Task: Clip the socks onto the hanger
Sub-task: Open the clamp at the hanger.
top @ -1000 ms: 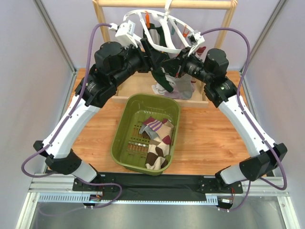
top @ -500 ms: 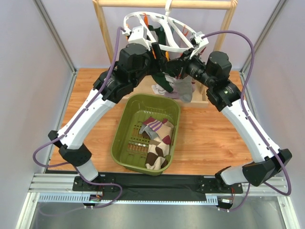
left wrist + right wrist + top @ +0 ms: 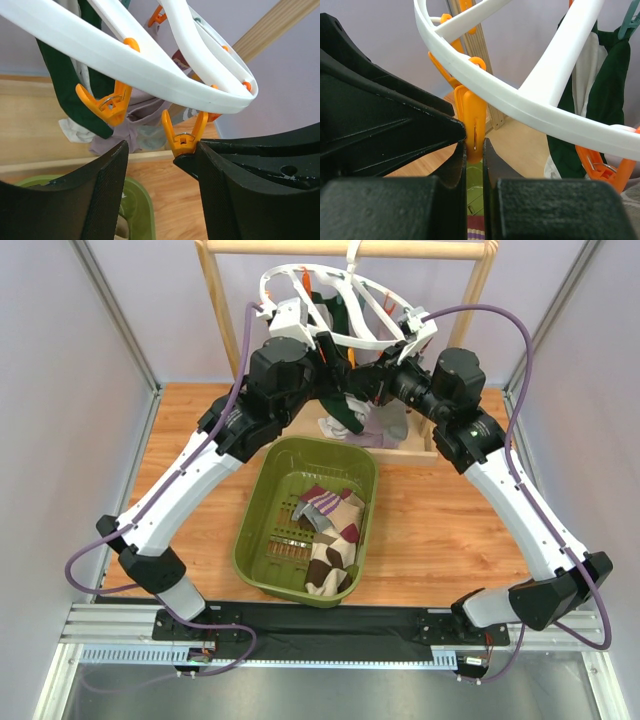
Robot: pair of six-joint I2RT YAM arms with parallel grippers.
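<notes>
The white ring hanger (image 3: pixel 335 302) hangs from the wooden rail, with orange clips dangling under it. My right gripper (image 3: pixel 475 150) is shut on the lower end of one orange clip (image 3: pixel 473 117). That same clip (image 3: pixel 184 139) shows in the left wrist view just off my left gripper's right finger. My left gripper (image 3: pixel 160 167) is open under the ring (image 3: pixel 150 65) with nothing between its fingers. A dark green sock (image 3: pixel 65 80) and a lilac-grey sock (image 3: pixel 145 112) hang behind. Several more socks (image 3: pixel 330 528) lie in the basket.
The olive-green basket (image 3: pixel 262 502) sits on the table in front of the arms. The wooden rack (image 3: pixel 345 248) stands at the back with its posts and a low base (image 3: pixel 290 425). A second orange clip (image 3: pixel 107 102) hangs left of the gripped one.
My left arm has lowered its gripper a little under the hanger beside the right gripper. The right gripper has stayed shut on the clip.
</notes>
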